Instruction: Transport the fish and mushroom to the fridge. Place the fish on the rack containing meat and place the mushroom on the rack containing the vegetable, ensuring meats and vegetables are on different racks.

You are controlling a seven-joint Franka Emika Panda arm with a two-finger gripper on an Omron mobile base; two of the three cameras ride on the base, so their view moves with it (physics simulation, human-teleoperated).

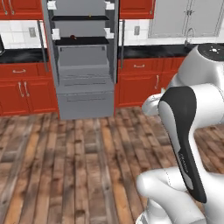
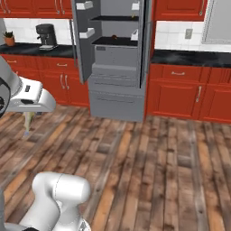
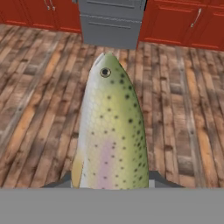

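My gripper (image 3: 111, 183) is shut on the fish (image 3: 111, 127), a spotted green-yellow fish with a pink stripe, its head pointing away from the hand over the floor. In the right base view the fish (image 2: 28, 122) hangs below the hand at the left. The grey fridge (image 1: 85, 100) (image 2: 117, 101) stands open ahead. Its higher black rack (image 1: 81, 18) (image 2: 113, 18) carries the orange vegetable (image 1: 89, 16) (image 2: 132, 17). The lower rack (image 1: 83, 41) (image 2: 115, 42) carries the dark red meat (image 1: 72, 37) (image 2: 114, 37). The mushroom is out of view.
Wooden floor (image 2: 149, 167) stretches between me and the fridge. Red cabinets (image 1: 26, 89) under black counters flank it on both sides. A coffee machine (image 2: 45, 34) and a small plant (image 2: 9, 38) stand on the left counter. The open fridge doors hold white bins (image 1: 109, 33).
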